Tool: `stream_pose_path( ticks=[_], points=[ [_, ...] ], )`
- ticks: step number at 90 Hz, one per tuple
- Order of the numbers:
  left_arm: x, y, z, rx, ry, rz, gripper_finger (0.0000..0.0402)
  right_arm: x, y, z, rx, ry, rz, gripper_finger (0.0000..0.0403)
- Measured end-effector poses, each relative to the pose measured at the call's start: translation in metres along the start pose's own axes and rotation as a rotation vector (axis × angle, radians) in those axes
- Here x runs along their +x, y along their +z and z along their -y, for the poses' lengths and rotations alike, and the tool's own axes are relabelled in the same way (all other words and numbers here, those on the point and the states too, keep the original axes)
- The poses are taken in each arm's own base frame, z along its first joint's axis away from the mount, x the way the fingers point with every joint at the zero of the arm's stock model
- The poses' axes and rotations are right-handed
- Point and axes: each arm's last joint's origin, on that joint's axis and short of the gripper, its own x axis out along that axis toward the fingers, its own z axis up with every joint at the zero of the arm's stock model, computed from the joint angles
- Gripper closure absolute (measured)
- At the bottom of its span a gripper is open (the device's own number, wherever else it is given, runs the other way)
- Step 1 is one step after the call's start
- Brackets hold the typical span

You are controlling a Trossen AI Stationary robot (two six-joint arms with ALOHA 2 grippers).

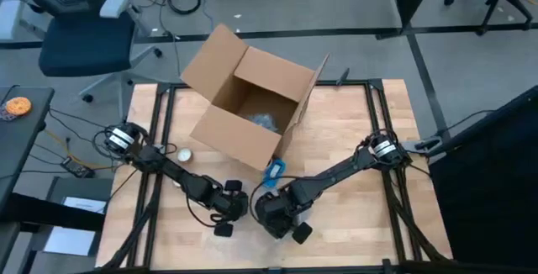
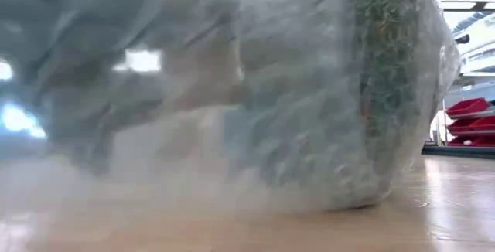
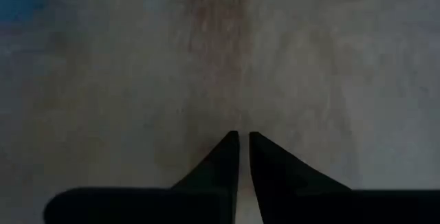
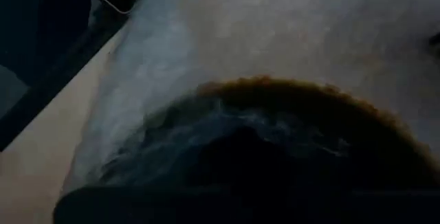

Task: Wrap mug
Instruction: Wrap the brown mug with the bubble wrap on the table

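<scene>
Bubble wrap (image 2: 255,97) fills nearly the whole low view, a cloudy, crinkled bundle sitting on the table (image 2: 433,213) right in front of that camera. Through the plastic a dark, speckled green band shows on the right side of the bundle; this looks like the mug (image 2: 380,59), though its shape is blurred by the wrap.

From above, both arms meet over the near middle of the table (image 1: 353,131). The left gripper (image 1: 229,213) reaches in from the left edge and the right gripper (image 1: 277,215) from the right edge, and the two sit just beside each other, near the front edge. The bundle itself is hidden under them in that view.

The left wrist view shows the left gripper's fingers (image 3: 220,165) drawn almost together, with only a thin slit between the tips, pressed against the pale wrap (image 3: 206,59); whether any of it is caught between them cannot be told. The right wrist view shows a dark, brown-rimmed round shape, probably the mug (image 4: 275,124), under wrap (image 4: 275,25); the right gripper's own fingers cannot be made out, so its state cannot be told.

Farther back stands an open cardboard box (image 1: 252,102) with something bluish inside. A small blue object (image 1: 274,171) lies between the box and the grippers, and a small white disc (image 1: 184,155) lies to the left.
</scene>
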Motion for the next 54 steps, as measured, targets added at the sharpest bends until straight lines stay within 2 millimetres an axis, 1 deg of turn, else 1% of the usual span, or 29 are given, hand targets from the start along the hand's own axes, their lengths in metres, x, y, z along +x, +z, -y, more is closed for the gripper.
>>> stream_pose_path(
  ticks=[5,10,15,20,26,31,39,47,54],
  points=[
    [-0.018,0.012,0.0,0.009,0.026,0.101,0.0381,0.0,0.001,-0.001,0.008,0.002,0.005,0.0403],
    [-0.031,0.018,-0.002,0.02,0.095,0.177,0.0381,0.0,0.001,-0.002,0.022,0.009,0.01,0.0403],
    [-0.034,0.022,-0.003,0.014,0.162,0.251,0.0381,0.001,0.002,-0.004,0.023,0.02,0.016,0.0403],
    [-0.034,0.032,-0.003,0.006,0.164,0.347,0.0381,0.001,0.004,-0.005,0.016,0.01,0.023,0.0403],
    [-0.025,0.041,-0.002,0.003,0.139,0.422,0.0381,0.002,0.006,-0.008,0.016,-0.013,0.024,0.0403],
    [-0.012,0.042,0.001,0.007,0.119,0.432,0.0381,0.003,0.007,-0.012,0.034,-0.034,0.018,0.0403],
    [0.009,0.035,0.002,0.013,0.137,0.381,0.0381,0.004,0.008,-0.017,0.089,-0.031,0.007,0.0403],
    [0.022,0.039,0.007,-0.019,0.129,0.442,0.0381,0.005,0.009,-0.023,0.116,-0.045,-0.001,0.0403],
    [0.036,0.035,0.01,-0.015,0.136,0.44,0.0381,0.005,0.01,-0.026,0.125,-0.06,-0.006,0.0403]
  ],
)
